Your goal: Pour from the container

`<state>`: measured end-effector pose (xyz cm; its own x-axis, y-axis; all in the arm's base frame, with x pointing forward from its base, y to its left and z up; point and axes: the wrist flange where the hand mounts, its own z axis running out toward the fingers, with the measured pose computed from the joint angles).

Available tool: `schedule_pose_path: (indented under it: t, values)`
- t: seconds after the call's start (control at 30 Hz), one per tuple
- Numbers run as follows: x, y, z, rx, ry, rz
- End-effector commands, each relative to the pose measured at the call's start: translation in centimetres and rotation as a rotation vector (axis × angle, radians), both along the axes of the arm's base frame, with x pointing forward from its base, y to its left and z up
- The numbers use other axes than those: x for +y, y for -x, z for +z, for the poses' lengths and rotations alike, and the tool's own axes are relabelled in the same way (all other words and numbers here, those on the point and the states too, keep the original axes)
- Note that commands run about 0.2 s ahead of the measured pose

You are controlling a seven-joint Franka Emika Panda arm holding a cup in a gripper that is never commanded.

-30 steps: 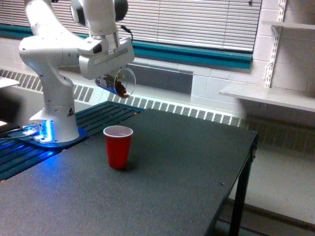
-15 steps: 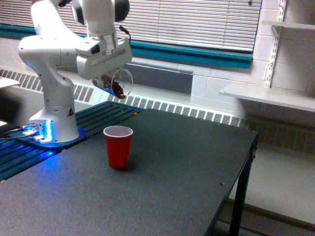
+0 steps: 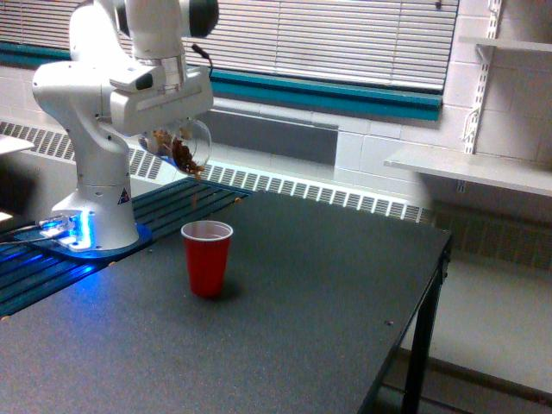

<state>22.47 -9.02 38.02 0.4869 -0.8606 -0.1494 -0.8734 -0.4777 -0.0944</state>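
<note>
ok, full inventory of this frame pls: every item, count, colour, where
container: 1, clear with brown bits inside, tipped in the gripper above the table, up and toward the exterior view's left of the red cup
red cup: 1, red with white inside, upright on the table
table: 1, dark grey top, black legs, fills the foreground
slatted platform: 1, dark blue, under the arm's base at the exterior view's left
shelves: 2, white, on the wall at the exterior view's right
window blinds: 1 set, white, teal strip below
arm: 1, white, base lit blue
gripper: 1, white, jaws shut on the container
</note>
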Motion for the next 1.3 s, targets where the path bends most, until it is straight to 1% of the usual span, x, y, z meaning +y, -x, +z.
schedule_pose_path:
  t: [0.03, 0.23, 0.6, 0.93, 1.3]
  values:
    - [-1.3, 1.4, -1.3, 0.018, -0.008, 0.011]
    - [-1.7, 1.3, -1.8, 0.009, -0.011, 0.003]
    - [-1.7, 0.4, -3.7, 0.013, -0.020, 0.041]
    - [-1.3, -0.5, -5.9, 0.028, -0.037, 0.075]
    - [-0.9, -0.5, -7.4, 0.055, -0.059, 0.092]
